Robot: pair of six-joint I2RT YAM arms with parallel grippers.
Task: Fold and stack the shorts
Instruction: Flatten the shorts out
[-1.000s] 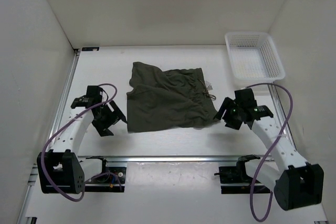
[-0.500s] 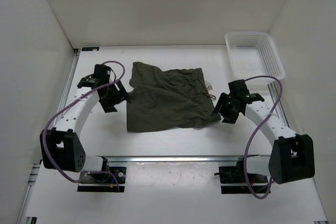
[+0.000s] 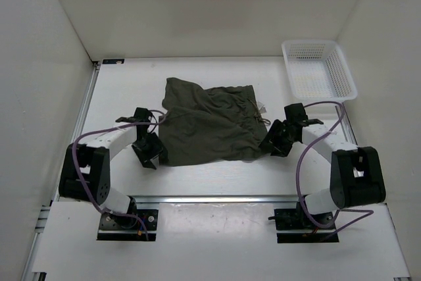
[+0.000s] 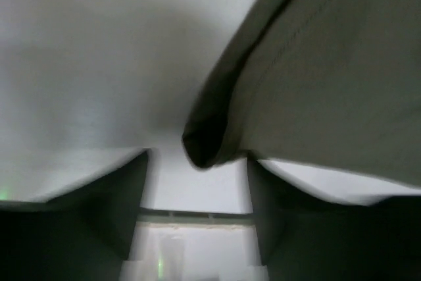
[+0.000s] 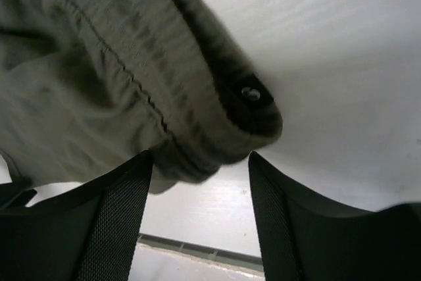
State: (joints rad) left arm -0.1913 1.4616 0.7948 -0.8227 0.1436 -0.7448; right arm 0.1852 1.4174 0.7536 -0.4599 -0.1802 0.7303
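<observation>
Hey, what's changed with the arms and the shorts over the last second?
Both grippers moved in on the shorts: the left gripper swung away, then settled at the near left hem corner; the right gripper slid left to the near waistband corner. Each stands open astride its corner, nothing gripped yet. The shorts and the white basket stayed put.

White plastic mesh basket (image 3: 319,70) at the far right corner of the white table (image 3: 217,176)
</observation>
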